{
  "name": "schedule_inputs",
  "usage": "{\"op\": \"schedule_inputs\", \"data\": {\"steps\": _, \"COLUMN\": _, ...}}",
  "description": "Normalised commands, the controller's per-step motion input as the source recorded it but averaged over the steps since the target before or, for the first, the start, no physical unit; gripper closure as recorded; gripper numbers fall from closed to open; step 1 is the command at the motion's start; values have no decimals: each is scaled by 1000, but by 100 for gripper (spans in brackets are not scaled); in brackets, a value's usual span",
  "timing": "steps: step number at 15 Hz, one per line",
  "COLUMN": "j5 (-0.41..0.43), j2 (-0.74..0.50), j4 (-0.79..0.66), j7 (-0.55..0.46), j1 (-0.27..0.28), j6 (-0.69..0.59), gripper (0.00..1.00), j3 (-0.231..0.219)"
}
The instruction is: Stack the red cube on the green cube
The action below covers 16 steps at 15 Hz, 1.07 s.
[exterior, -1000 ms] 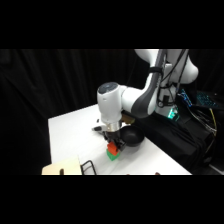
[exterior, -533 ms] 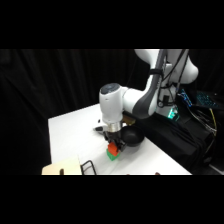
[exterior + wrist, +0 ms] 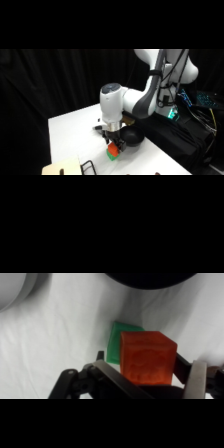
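The pincer (image 3: 160,374) is open around the small solid red-orange cube (image 3: 146,358), with one black finger (image 3: 107,376) at the cube's left and a pale finger (image 3: 196,379) at its right. In the wrist view the cube sits upright between the fingers, its front face bearing a faint embossed texture. Directly behind and partly beneath it lies the small solid bright green cube (image 3: 119,346), resting on the white worktop (image 3: 60,334); the red cube overlaps the green one, but whether the two touch cannot be told from this view.

In the side view the pincer (image 3: 113,141) hangs vertically below the white arm (image 3: 112,107), with the red cube (image 3: 114,148) directly over the green cube (image 3: 113,154), well in from the edges of the worktop (image 3: 75,130). A dark round bowl (image 3: 131,137) stands just to the right of the cubes; its rim shows as a dark arc (image 3: 150,279) at the far side of the wrist view. A pale flat board (image 3: 62,167) and a black wire frame (image 3: 88,167) lie at the near left of the worktop. A grey rounded object (image 3: 17,289) appears at the far left of the wrist view.
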Motion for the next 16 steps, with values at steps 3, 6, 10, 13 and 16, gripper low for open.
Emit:
{"op": "schedule_inputs", "data": {"steps": 3, "j5": -176, "j2": -180, "j4": -133, "j7": 194, "j1": 131, "j6": 71, "gripper": 0, "j3": -124}}
{"op": "schedule_inputs", "data": {"steps": 6, "j5": -157, "j2": -265, "j4": -164, "j7": 172, "j1": 125, "j6": -15, "gripper": 0, "j3": -97}}
{"op": "schedule_inputs", "data": {"steps": 10, "j5": -111, "j2": -355, "j4": -197, "j7": 142, "j1": 88, "j6": -105, "gripper": 0, "j3": -56}}
{"op": "schedule_inputs", "data": {"steps": 13, "j5": -182, "j2": -591, "j4": -384, "j7": 291, "j1": 152, "j6": -192, "gripper": 0, "j3": -54}}
{"op": "schedule_inputs", "data": {"steps": 16, "j5": -161, "j2": -901, "j4": -644, "j7": 443, "j1": 218, "j6": -251, "gripper": 0, "j3": 71}}
